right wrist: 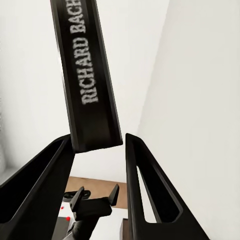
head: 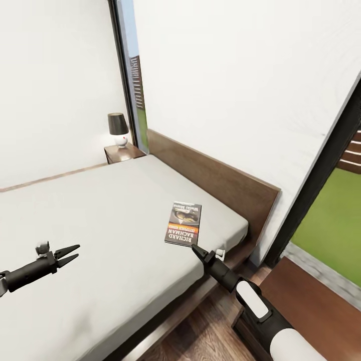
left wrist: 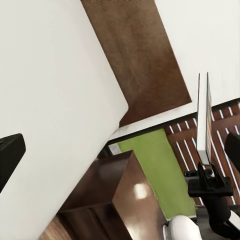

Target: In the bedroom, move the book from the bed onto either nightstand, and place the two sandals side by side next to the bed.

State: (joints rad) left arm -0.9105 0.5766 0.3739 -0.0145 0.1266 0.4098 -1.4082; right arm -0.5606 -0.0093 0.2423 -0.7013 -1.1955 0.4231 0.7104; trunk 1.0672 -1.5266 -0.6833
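The right pincer (head: 196, 249), closed on the book (head: 100, 225), holds it up above the bed.

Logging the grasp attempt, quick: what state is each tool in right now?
Left tool: open, empty.
Right tool: closed on the book's edge, holding it.

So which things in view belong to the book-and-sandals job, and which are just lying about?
Job: dark paperback book with orange band; dark-brown wooden bed; far dark-brown nightstand; right gripper.
Just there: black-shaded table lamp; dark-framed window; left gripper.
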